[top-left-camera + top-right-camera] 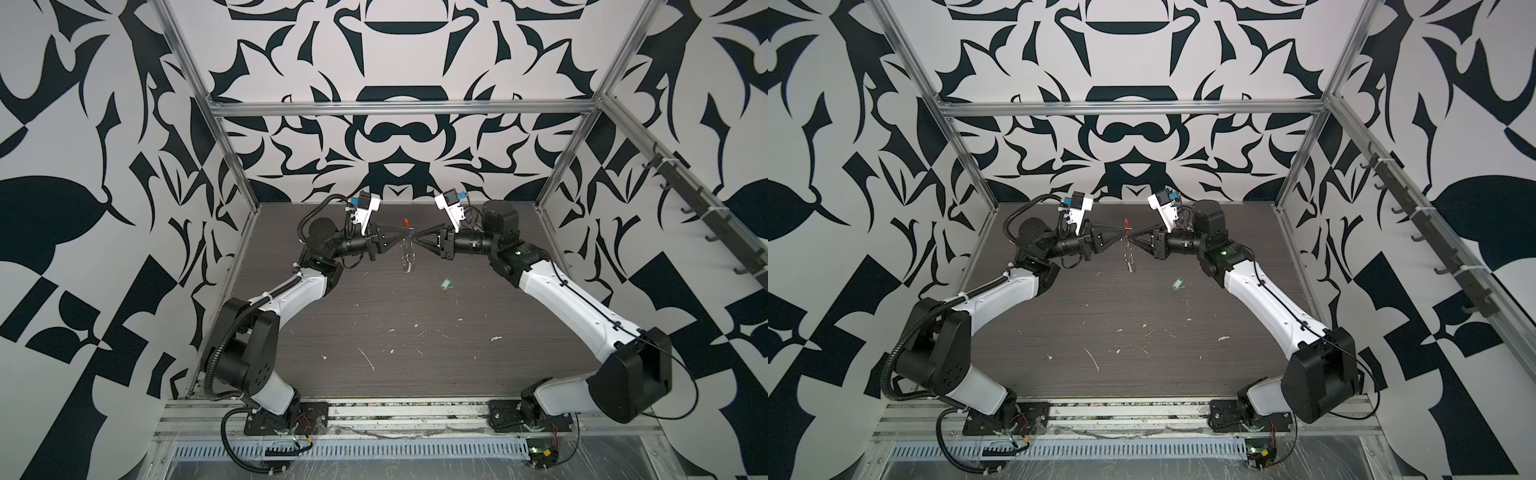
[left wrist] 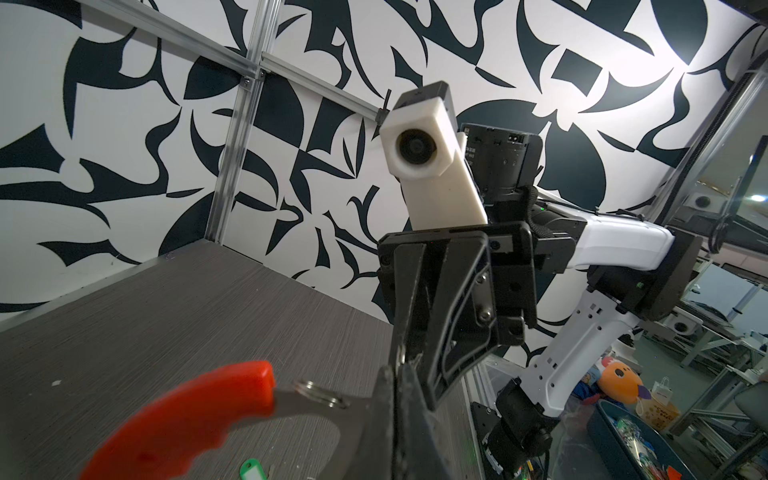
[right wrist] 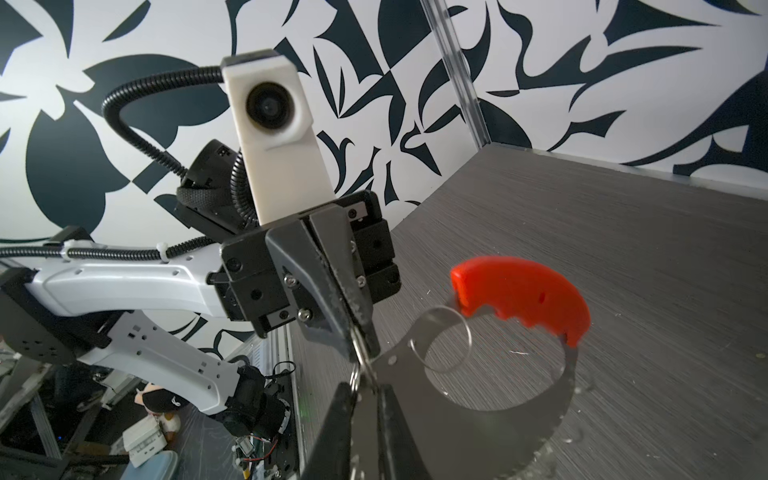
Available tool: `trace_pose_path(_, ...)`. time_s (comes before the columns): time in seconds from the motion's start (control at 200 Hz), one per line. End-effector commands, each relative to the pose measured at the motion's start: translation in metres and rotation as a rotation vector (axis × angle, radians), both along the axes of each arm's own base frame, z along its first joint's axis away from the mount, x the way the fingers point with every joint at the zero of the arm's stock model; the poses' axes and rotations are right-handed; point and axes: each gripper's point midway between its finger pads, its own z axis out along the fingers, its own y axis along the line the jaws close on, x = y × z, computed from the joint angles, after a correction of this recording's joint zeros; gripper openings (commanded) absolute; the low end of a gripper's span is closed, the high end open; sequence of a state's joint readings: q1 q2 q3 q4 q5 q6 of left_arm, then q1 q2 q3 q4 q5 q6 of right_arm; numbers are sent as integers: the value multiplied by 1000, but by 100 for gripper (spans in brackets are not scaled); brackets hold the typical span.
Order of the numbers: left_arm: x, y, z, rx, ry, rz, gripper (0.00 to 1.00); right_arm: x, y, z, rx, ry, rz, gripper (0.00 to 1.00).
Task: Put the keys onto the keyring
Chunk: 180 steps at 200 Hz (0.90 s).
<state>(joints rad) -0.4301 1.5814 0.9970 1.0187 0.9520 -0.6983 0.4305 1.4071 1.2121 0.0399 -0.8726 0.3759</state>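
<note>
One is pinched tight on the keyring (image 1: pixel 407 259) mid-air, the other still closing: left gripper (image 1: pixel 406 236), right gripper (image 1: pixel 417 241). Meanwhile the green key tag sits loose on the table (image 1: pixel 374 316) nearby. I'd hold with left and close right gently, imo.

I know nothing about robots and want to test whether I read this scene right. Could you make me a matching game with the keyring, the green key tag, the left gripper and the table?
Things:
1. keyring
2. green key tag
3. left gripper
4. table

States:
A. lying loose on the table
B. dark grey wood grain
C. shut on the keyring
D. held up, small rings dangling

Pairs: 1-D, 2-A, 3-C, 4-B
</note>
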Motion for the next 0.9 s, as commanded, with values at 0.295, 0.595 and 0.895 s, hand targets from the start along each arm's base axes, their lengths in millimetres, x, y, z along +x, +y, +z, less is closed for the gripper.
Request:
trace_pose_path(0.295, -12, -3, 22, -36, -58, -66, 0, 0, 7, 37, 66, -110, 12, 13)
trace_pose_path(0.595, -13, -3, 23, -35, -58, -74, 0, -7, 4, 43, 60, -130, 13, 14)
trace_pose_path(0.895, -13, -4, 24, -34, -49, -85, 0, -7, 4, 44, 68, -140, 13, 0)
